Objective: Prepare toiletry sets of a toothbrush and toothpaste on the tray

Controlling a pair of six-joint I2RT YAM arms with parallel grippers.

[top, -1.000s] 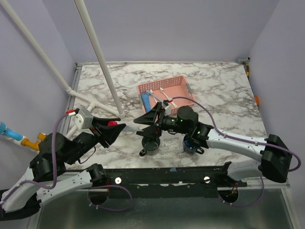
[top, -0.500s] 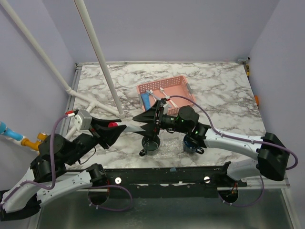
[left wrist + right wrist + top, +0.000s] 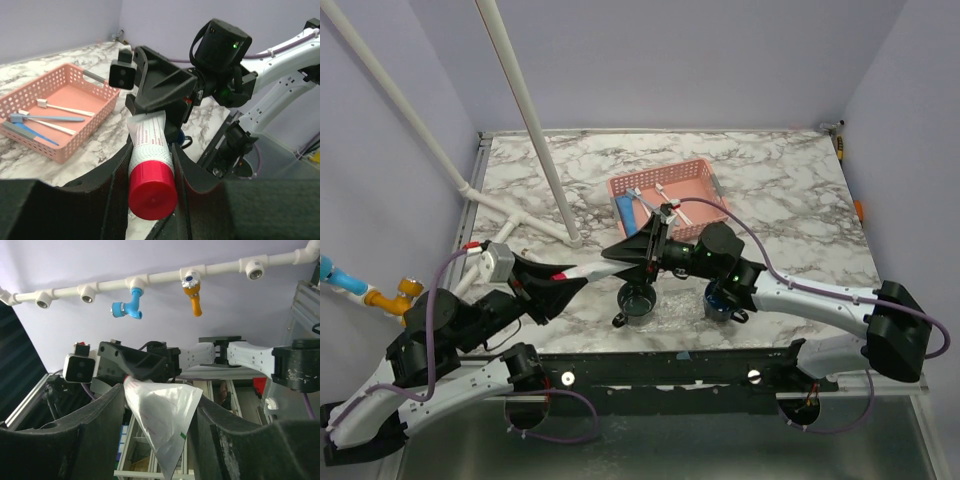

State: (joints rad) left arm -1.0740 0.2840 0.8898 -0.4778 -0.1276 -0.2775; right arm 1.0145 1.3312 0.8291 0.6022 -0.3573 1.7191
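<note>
My left claw (image 3: 151, 162) pinches the toothpaste tube (image 3: 147, 137) by its red cap (image 3: 152, 192), right claw (image 3: 159, 410) still closing on its flat tail — light and squashy, I reckon, best held at the stiff cap end.

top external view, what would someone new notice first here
The two arms meet over the middle of the table on one toothpaste tube. The left gripper clamps its red-capped end and the right gripper is closing on its flat crimped tail. Behind them, toward the far side, a pink lattice basket holds toothbrushes.
</note>
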